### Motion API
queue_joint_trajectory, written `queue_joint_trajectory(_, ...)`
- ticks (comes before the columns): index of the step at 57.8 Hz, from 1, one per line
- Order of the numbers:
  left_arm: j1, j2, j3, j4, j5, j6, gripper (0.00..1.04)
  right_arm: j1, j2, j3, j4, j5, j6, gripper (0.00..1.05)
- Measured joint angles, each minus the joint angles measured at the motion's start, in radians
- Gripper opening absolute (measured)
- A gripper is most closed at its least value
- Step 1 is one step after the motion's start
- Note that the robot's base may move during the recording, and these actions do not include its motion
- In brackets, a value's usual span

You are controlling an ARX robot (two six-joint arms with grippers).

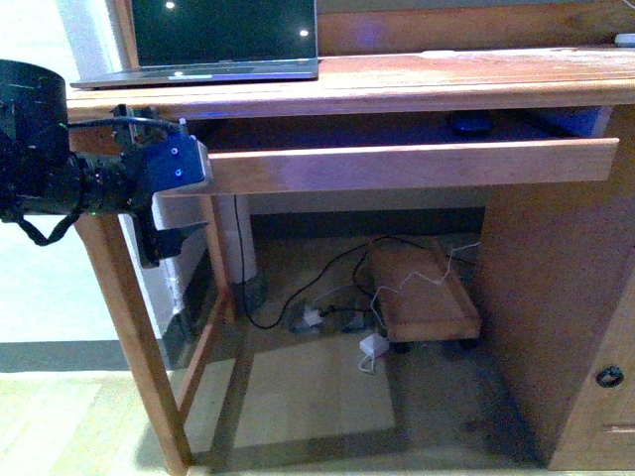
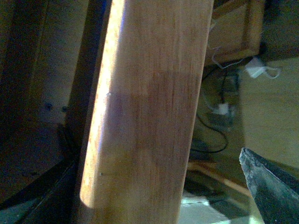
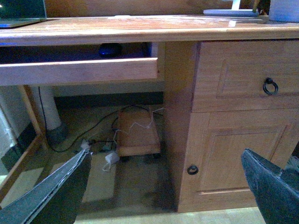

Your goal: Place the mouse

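Dark grey mouse (image 3: 110,49) in the keyboard tray (image 3: 79,71), well apart from wide-open, empty right gripper (image 3: 166,158).

A wooden worktop (image 1: 476,69) carried an open laptop (image 1: 223,35) at its left end. Just beneath the worktop, a pull-out tray (image 1: 417,164) stood pushed in. Under the worktop, tangled cables (image 1: 298,288) and a low wheeled wooden stand (image 1: 422,293) lay on the pale floor (image 1: 298,397). Below the worktop's right end stood a cabinet (image 3: 233,154) with 1 drawer and 1 door.
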Motion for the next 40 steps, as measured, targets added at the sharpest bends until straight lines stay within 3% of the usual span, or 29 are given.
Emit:
queue_joint_trajectory(21,-0.018,-0.245,-0.274,-0.090,0.052,-0.192,0.97,0.000,0.000,0.000,0.000,0.000,0.000,0.97)
queue_joint_trajectory(40,-0.108,-0.551,-0.596,-0.171,0.107,-0.391,0.97,0.000,0.000,0.000,0.000,0.000,0.000,0.97)
